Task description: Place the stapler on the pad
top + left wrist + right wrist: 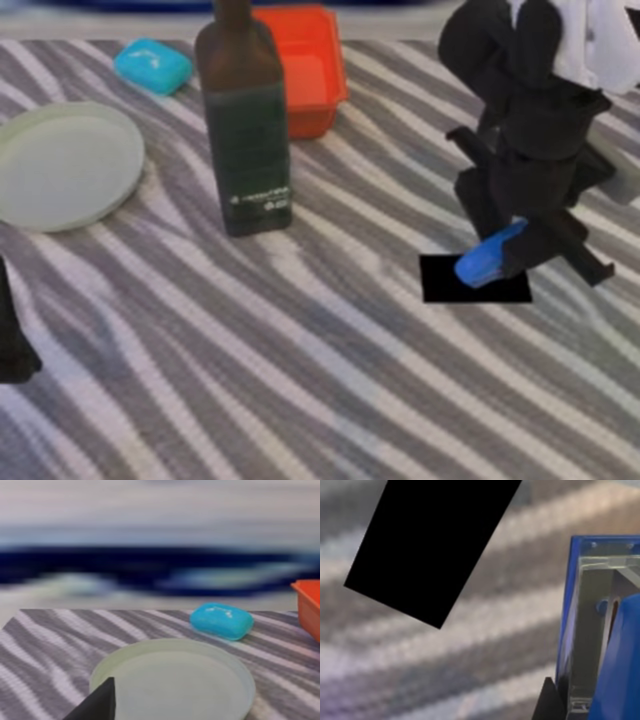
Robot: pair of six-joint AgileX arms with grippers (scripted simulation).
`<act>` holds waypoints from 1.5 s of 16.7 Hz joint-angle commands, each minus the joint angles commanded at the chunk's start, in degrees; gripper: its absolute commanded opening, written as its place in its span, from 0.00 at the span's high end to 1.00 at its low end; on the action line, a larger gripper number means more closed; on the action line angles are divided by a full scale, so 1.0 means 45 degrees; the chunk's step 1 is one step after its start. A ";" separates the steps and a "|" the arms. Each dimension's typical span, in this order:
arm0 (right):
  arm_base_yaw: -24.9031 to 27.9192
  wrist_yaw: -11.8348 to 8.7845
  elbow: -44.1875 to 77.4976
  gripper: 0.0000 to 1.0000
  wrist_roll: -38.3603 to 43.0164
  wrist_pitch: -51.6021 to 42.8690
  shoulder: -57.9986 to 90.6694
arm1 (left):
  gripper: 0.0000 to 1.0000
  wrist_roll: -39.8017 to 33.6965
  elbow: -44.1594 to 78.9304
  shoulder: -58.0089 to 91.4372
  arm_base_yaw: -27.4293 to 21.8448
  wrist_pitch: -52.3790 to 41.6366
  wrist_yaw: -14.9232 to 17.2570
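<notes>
The blue stapler [490,258] hangs tilted in my right gripper [512,256], which is shut on it. In the top view it overlaps the far right part of the black pad [445,285], a flat rectangle on the striped cloth. The right wrist view shows the stapler [615,655] close up beside one dark fingertip [547,705], with the pad [430,545] lying apart from it on the cloth. I cannot tell whether stapler and pad touch. My left gripper [12,345] is parked at the table's left edge, open and holding nothing.
A tall dark bottle [243,130] stands left of centre, with an orange-red bin [305,70] behind it. A turquoise case [152,66] and a pale green plate [65,165] lie at the far left. The plate [172,680] sits right before the left gripper.
</notes>
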 joint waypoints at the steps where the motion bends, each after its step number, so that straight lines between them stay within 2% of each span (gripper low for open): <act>1: -0.0125 -0.0008 0.0663 1.00 0.1116 -0.0190 0.0490 | 0.00 0.0000 0.0000 0.0000 0.0000 0.0000 0.0000; 5: -0.0580 -0.0039 0.2813 1.00 0.4296 -0.0715 0.1979 | 0.00 0.0000 0.0000 0.0000 0.0000 0.0000 0.0000; 8: -0.0767 -0.0052 0.3588 1.00 0.5299 -0.0856 0.2460 | 0.00 0.0000 0.0000 0.0000 0.0000 0.0000 0.0000; 15: -0.0712 -0.0044 0.3409 1.00 0.5352 -0.0621 0.2479 | 0.00 0.0000 0.0000 0.0000 0.0000 0.0000 0.0000; 22: -0.0777 -0.0044 0.0721 1.00 0.5371 0.2987 0.3288 | 0.00 0.0000 0.0000 0.0000 0.0000 0.0000 0.0000; 25: -0.0770 -0.0044 0.0122 1.00 0.5387 0.3664 0.3498 | 0.00 0.0000 0.0000 0.0000 0.0000 0.0000 0.0000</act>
